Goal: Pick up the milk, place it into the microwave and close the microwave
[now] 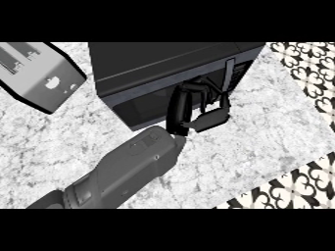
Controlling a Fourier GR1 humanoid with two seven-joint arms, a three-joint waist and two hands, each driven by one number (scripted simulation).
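The black microwave (163, 63) stands at the middle back of the counter, its front turned toward the lower right. Its door (145, 105) lies flat against the body, with the control strip (230, 73) at the right end. My left hand (212, 117) is at the right part of the door front, fingers (181, 105) relaxed and touching it, with nothing in its grasp. The grey forearm (127, 169) comes in from the lower left. No milk shows in the head view. My right hand is out of view.
A silver toaster (29, 73) lies at the upper left on the speckled counter (47, 147). The counter's edge runs diagonally at the lower right, with patterned tiles (308, 176) beyond it and along the right side.
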